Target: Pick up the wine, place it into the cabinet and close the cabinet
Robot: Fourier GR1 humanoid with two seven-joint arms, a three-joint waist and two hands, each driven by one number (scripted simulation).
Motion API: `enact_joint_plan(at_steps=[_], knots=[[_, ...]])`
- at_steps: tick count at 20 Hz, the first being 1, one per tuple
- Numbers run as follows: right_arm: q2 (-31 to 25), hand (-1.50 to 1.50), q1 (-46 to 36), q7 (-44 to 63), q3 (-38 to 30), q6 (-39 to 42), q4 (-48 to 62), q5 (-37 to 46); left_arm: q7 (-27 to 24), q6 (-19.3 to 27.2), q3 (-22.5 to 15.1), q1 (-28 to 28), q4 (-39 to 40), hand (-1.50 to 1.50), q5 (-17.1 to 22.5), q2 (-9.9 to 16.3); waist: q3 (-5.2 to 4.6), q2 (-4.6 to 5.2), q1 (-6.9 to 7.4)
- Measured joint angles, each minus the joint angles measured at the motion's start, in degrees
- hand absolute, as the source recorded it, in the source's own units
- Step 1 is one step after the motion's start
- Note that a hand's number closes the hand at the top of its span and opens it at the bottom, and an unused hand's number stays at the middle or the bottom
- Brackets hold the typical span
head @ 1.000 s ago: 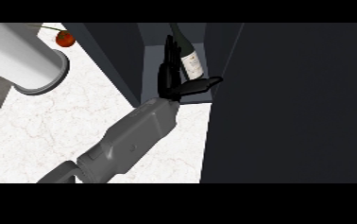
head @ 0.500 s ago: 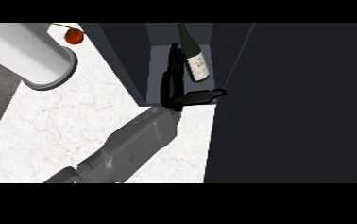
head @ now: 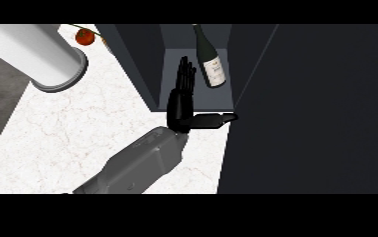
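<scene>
Wine, a dark glass bottle with a pale label [head: 209, 56], stands inside the dark grey cabinet [head: 251, 106]. Just left of it the right hand [head: 179, 106] has straight, released fingers [head: 183, 73] (holding nothing).

White marbled counter [head: 88, 126] carrying a large grey cylinder [head: 44, 56] and a red fruit [head: 86, 36], both well left of the fingers [head: 183, 76]. Cabinet floor [head: 199, 96] beneath the fingers carries the wine bottle [head: 209, 58], just to their right.

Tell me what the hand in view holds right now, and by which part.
Nothing: the right hand is open beside the wine bottle standing in the cabinet.
</scene>
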Motion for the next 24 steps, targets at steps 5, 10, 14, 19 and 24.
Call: enact_joint_plan(at_steps=[5,10,14,19,24], knots=[[-0.11,-1.50,2.86,0.12,0.18,0.20,-2.18,0.04,2.03,0.41,-0.76,5.63,-9.75,-1.50,-5.06,4.01,0.01,-0.11,0.30],[-0.31,-1.50,3.24,-1.37,-0.20,0.49,-1.70,1.35,5.79,0.81,-0.92,9.86,-21.01,-1.50,-9.32,9.85,0.02,-0.12,0.47],[-1.02,-1.50,2.59,-1.48,-1.31,1.27,-1.22,0.04,8.51,0.79,-0.89,14.07,-29.83,-1.50,-12.49,15.27,0.02,-0.11,0.56],[-3.19,1.50,4.13,-0.59,-0.09,5.03,-2.59,-2.80,10.33,-1.44,-0.91,19.65,-39.61,-1.50,-15.08,22.17,0.03,-0.14,0.58],[-6.17,1.50,4.98,-1.04,0.68,10.13,-2.71,-4.08,11.45,-4.46,-0.17,25.37,-48.73,1.50,-16.56,29.16,0.03,-0.16,0.59]])
